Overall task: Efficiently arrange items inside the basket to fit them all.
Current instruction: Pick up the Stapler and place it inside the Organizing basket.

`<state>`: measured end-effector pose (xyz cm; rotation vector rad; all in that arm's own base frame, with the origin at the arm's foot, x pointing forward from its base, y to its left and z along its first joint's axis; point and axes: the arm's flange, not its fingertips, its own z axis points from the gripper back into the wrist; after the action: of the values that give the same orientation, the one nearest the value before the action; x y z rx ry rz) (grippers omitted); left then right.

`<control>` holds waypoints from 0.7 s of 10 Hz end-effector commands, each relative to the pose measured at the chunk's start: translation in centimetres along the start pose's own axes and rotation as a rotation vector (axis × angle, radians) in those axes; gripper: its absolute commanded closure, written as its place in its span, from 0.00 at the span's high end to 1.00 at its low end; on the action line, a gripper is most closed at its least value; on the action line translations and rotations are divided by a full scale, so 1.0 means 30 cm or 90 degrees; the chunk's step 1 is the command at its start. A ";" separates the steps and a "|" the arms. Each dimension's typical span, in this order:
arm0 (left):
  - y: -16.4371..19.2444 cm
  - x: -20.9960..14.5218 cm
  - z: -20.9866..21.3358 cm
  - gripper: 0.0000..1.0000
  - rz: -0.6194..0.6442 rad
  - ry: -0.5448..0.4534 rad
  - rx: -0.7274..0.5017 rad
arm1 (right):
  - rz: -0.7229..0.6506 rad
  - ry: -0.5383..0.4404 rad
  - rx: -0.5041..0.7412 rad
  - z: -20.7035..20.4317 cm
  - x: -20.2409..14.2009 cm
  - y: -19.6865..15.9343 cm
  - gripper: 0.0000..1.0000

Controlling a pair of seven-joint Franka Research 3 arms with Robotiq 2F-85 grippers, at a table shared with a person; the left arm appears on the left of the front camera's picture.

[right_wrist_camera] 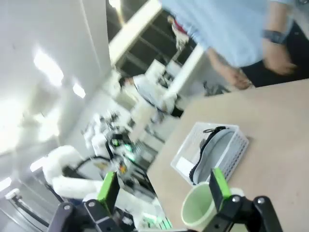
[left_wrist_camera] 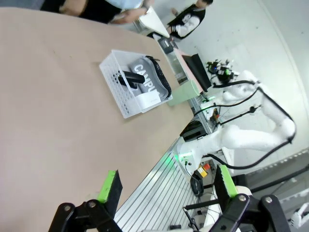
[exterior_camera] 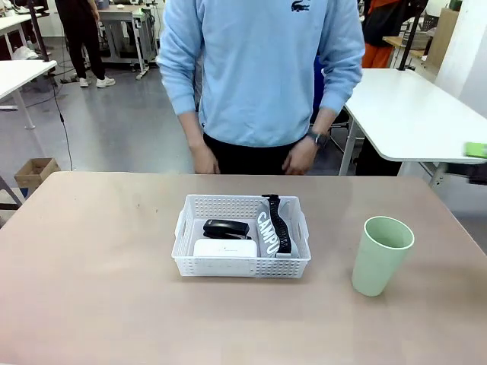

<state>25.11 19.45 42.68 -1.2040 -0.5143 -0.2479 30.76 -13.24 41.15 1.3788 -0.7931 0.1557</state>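
Front view: mid-frame on the bench (exterior_camera: pixel 91 266), the basket (exterior_camera: pixel 242 266) holds the pouch (exterior_camera: pixel 270 232), stapler (exterior_camera: pixel 226 228) and box (exterior_camera: pixel 225 249). The cup (exterior_camera: pixel 380 256) stands right of it, apart. My left tool (left_wrist_camera: pixel 166 181) and right tool (right_wrist_camera: pixel 163 186) gape, empty.

white lattice basket (exterior_camera: pixel 240 268): centred on the tabletop (exterior_camera: pixel 99 266), long side toward the robot. white box device (exterior_camera: pixel 225 249): flat inside, against the near wall, left part. black stapler (exterior_camera: pixel 226 228): lying just behind it. grey "campus" pouch (exterior_camera: pixel 266 232): on edge along the right side, black strap uppermost. pale green cup (exterior_camera: pixel 381 256): upright, outside, right of the basket.
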 end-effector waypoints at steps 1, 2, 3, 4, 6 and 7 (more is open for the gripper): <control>-0.011 0.000 -0.001 1.00 -0.001 -0.007 -0.010 | -0.092 -0.067 0.021 0.075 -0.323 -0.147 1.00; -0.011 0.000 -0.001 1.00 -0.001 -0.007 -0.010 | -0.140 -0.033 -0.007 0.067 -0.374 -0.219 1.00; -0.011 0.000 -0.001 1.00 -0.001 -0.007 -0.010 | -0.055 -0.053 0.011 0.120 -0.082 -0.091 1.00; -0.011 0.000 -0.001 1.00 -0.001 -0.007 -0.010 | -0.055 -0.053 0.011 0.120 -0.082 -0.091 1.00; -0.011 0.000 -0.001 1.00 -0.001 -0.007 -0.010 | -0.055 -0.053 0.011 0.120 -0.082 -0.091 1.00; -0.011 0.000 -0.001 1.00 -0.001 -0.007 -0.010 | -0.055 -0.053 0.011 0.120 -0.082 -0.091 1.00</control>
<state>25.12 19.44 42.67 -1.2042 -0.5137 -0.2480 29.05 -16.18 37.24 1.4366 -0.7970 0.0841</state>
